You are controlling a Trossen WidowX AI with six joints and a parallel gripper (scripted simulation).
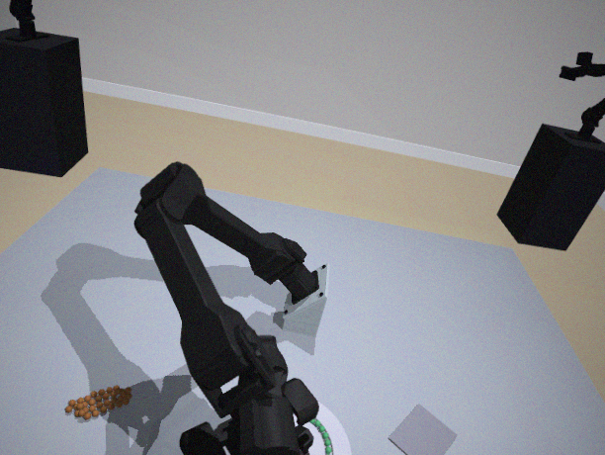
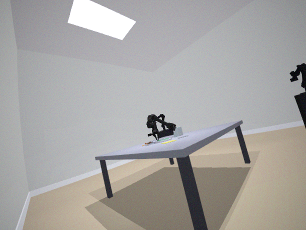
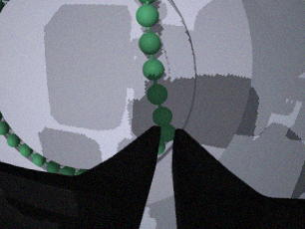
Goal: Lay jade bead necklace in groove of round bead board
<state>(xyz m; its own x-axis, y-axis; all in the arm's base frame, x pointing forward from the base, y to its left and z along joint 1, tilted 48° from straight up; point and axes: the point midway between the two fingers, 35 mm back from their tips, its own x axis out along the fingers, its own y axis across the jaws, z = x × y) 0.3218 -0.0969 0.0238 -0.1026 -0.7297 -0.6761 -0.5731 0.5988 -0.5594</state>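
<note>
The jade bead necklace (image 1: pixel 327 437) (image 2: pixel 164 139) (image 3: pixel 150 43) lies in a loop on the white round bead board (image 1: pixel 341 435) (image 3: pixel 224 50). In the wrist view its right side runs inside the thin curved line of the groove and meets it near my fingertips. My gripper (image 2: pixel 157 140) (image 3: pixel 165 134) points down low over the board's edge region, its tips almost together around a bead at the loop's lower right. It looks shut on the necklace there; the fingers partly hide the contact. In the top view the arm hides the gripper and most of the board.
A bundle of orange beads (image 1: pixel 91 403) (image 2: pixel 147 143) lies left of the board. A flat grey square (image 1: pixel 422 430) lies to its right. A pale wedge-like block (image 1: pixel 306 321) (image 2: pixel 178 131) stands beyond the arm's base. A flat yellow piece (image 2: pixel 168 142) lies nearby in the exterior view.
</note>
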